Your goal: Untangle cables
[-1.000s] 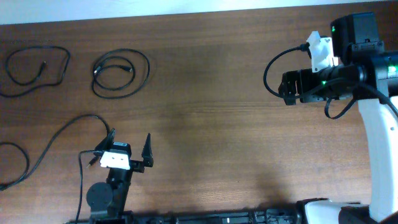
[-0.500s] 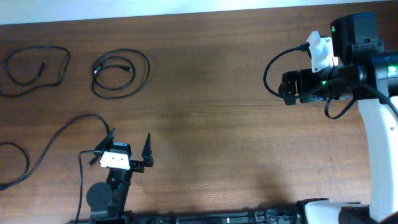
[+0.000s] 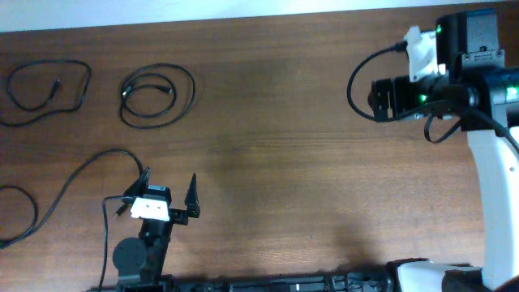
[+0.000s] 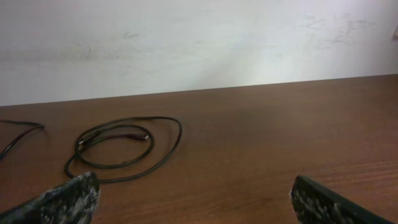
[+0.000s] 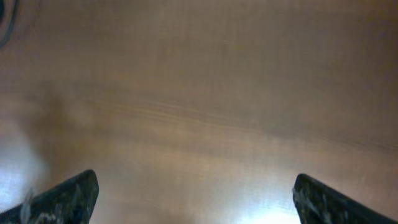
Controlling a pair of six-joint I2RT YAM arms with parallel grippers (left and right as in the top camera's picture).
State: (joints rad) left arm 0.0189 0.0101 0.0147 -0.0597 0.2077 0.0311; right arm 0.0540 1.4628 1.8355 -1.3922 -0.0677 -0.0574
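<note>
Brown wooden worktop [image 3: 268,162] carries the cables [image 3: 158,95] as separate loops by its far-left corner and left edge; left gripper [image 3: 169,177] and right gripper [image 5: 196,200] stand spread, empty; untangling looks done, calling only for parking

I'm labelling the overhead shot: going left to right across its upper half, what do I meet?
loose cable loop → coiled cable → right gripper, jaws open

Soft, even light is falling on the desk [image 3: 276,186], leaving a pale shine near its far edge. The wall [image 4: 205,43] is glowing bright white in the left wrist view. The right wrist view is looking blurry, with glare spreading over the wood.
</note>
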